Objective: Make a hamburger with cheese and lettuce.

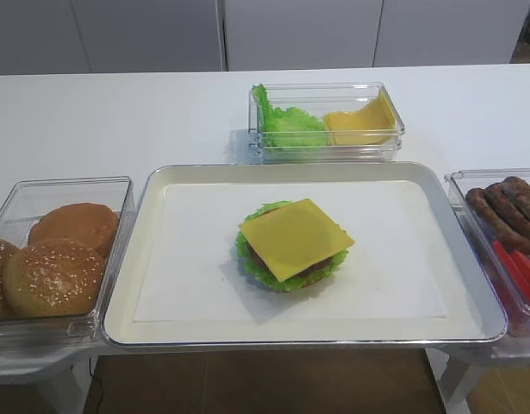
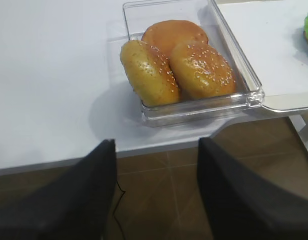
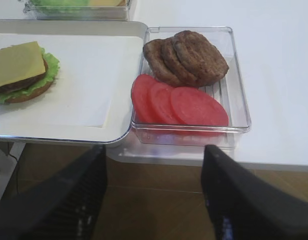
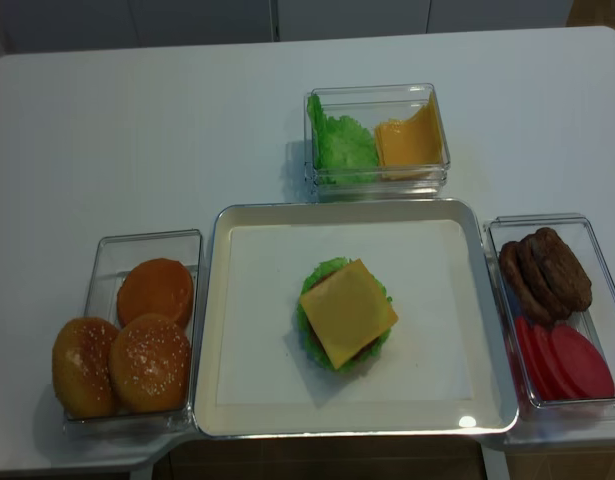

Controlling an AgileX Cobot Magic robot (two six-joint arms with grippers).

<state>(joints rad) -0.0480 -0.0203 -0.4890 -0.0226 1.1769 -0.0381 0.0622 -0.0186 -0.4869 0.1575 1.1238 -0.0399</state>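
The hamburger (image 1: 286,263) sits in the middle of the metal tray (image 1: 161,319): tan bun base, brown patty, and the lettuce (image 1: 250,256) as a frilly green rim. The cheese (image 1: 296,237), a flat yellow square, lies on top of the patty. The stack also shows in the second high view (image 4: 345,314) and at the left edge of the right wrist view (image 3: 21,72). My right gripper (image 3: 154,195) is open and empty, out past the table's front edge before the patty box. My left gripper (image 2: 156,192) is open and empty, out past the front edge before the bun box.
A clear box of sesame buns (image 1: 53,272) stands left of the tray. A clear box with patties (image 4: 547,272) and tomato slices (image 4: 572,362) stands right of it. A clear box with spare lettuce (image 1: 286,125) and bent cheese slices (image 1: 359,122) stands behind the tray.
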